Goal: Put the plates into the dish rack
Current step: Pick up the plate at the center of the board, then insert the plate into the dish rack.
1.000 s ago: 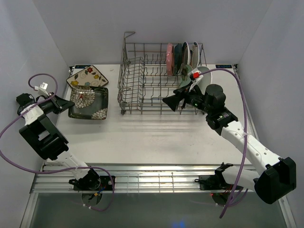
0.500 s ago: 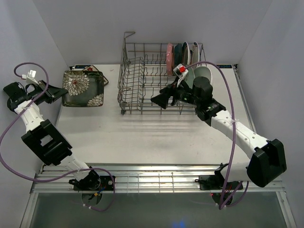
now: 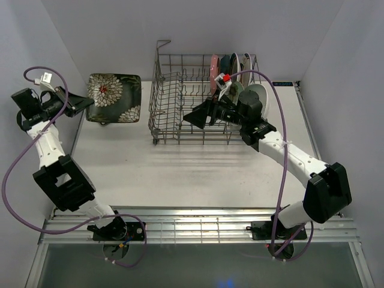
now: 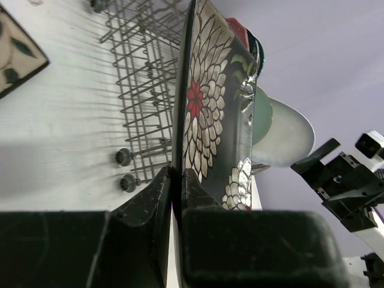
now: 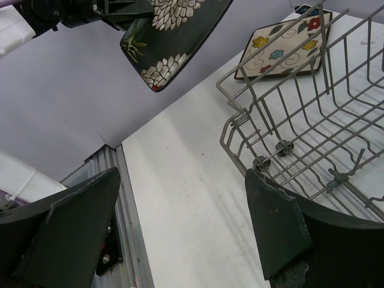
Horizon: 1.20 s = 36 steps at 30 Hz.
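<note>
Left gripper (image 3: pixel 83 104) pinches the dark floral square plate (image 3: pixel 114 96) by its left edge, in the air just left of the dish rack (image 3: pixel 157 90).
I see its jaws nearly closed on the rim, so the plate's free edge points right, toward the rack's bare tines. The right gripper (image 3: pixel 193 117) hangs over the rack, jaws wide, holding nothing, aimed at the plate. The plate seems tipped face-up, but I cannot judge how steeply.
</note>
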Motion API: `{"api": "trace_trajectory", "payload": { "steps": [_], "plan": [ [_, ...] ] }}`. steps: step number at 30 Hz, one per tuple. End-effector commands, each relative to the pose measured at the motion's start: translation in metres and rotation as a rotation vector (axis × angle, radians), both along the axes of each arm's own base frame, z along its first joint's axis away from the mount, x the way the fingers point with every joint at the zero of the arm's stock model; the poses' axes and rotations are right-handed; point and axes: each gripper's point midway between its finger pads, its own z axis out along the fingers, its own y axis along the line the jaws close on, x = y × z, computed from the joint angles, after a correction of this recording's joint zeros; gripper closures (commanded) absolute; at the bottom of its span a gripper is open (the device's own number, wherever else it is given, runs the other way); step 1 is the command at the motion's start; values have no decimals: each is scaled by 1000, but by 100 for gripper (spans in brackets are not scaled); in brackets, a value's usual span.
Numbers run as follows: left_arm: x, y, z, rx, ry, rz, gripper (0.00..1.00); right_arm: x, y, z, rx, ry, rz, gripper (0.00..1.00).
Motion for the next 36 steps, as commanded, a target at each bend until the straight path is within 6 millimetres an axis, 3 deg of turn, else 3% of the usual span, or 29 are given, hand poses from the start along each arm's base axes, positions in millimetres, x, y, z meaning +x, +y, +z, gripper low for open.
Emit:
{"api": "trace_trajectory", "payload": {
  "steps": [1, 10, 20, 29, 36],
  "plan": [
    [-15, -44, 72, 11, -144, -115, 100, 2, 9, 39, 109, -26, 15, 10],
    [4, -84, 90, 12, -184, -143, 100, 25, 26, 45, 159, 60, 12, 9],
    [10, -128, 84, 22, -221, -162, 100, 46, 39, 40, 206, 137, -7, 3],
    [7, -148, 84, 13, -255, -190, 100, 66, 48, 29, 219, 203, -36, 0],
    [5, -157, 83, 15, -256, -201, 100, 71, 52, 28, 237, 212, -42, 17]
  ]
}}
